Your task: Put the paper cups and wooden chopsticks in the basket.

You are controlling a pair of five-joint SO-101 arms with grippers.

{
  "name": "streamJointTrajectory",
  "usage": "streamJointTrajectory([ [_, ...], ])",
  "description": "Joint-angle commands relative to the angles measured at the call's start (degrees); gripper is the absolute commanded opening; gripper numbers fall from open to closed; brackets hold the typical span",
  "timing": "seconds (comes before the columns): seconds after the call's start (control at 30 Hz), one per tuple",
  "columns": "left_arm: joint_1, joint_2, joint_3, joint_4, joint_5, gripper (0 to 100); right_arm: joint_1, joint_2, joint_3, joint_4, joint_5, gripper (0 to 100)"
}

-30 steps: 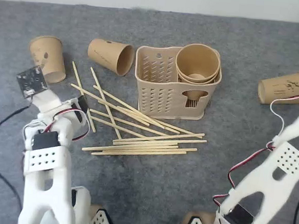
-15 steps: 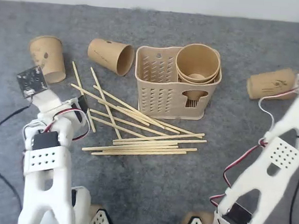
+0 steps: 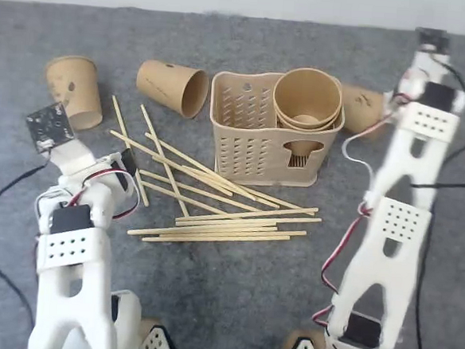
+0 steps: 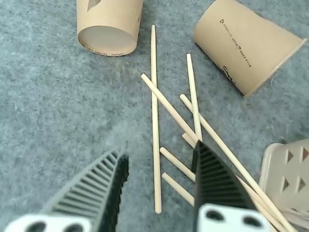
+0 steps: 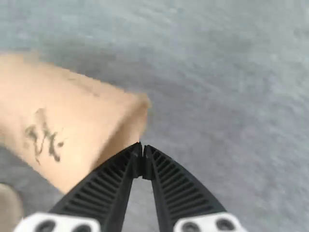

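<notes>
The tan slotted basket (image 3: 246, 147) stands mid-table with stacked paper cups (image 3: 307, 96) in its right compartment. Two paper cups (image 3: 75, 90) (image 3: 173, 88) lie on their sides to its left; the left wrist view has them too (image 4: 110, 24) (image 4: 248, 43). Several wooden chopsticks (image 3: 213, 221) are scattered in front of the basket. My left gripper (image 3: 121, 171) (image 4: 159, 154) hangs open above some chopsticks (image 4: 155, 121). My right gripper (image 5: 142, 150) is shut at the rim of a fourth paper cup (image 5: 63, 130) (image 3: 363, 104), just right of the basket.
Grey carpet covers the table. A corner of the basket (image 4: 285, 174) shows in the left wrist view. The right arm (image 3: 401, 210) stretches from the near edge to the far right. Black and white cables trail beside both arms.
The right arm swung from the right edge up and toward the basket, and the paper cup travelled with it to the basket's right side. The left arm stayed still.
</notes>
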Motion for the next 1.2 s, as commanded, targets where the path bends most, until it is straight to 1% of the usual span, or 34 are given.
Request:
streamJointTrajectory([
  [0.0,-0.6,-1.5,-0.3,-1.8,-0.7,20,-4.4,-5.3,-4.9,-0.3,-0.9,0.9],
  [0.2,-0.6,-1.5,0.1,-1.8,-0.8,20,-7.4,-5.2,-5.9,-5.4,-1.1,0.9],
  [0.4,-0.6,-1.5,0.2,-1.8,-0.8,20,-8.3,-5.1,-5.9,-11.6,-4.9,1.3],
  [0.6,-0.6,-1.5,0.3,-1.8,-0.8,20,-10.6,-3.0,-5.8,-19.9,-4.6,1.3],
  [0.8,-0.6,-1.5,0.3,-1.8,-0.9,20,-13.1,2.1,-5.8,-27.5,-4.8,1.3],
  [1.0,-0.6,-1.5,0.3,-1.8,-2.9,20,-12.9,1.9,-6.0,-26.7,-5.5,9.7],
  [1.17,-0.5,-1.4,0.3,-1.8,-3.0,20,-9.9,-3.8,-6.0,-22.4,-12.0,10.1],
])
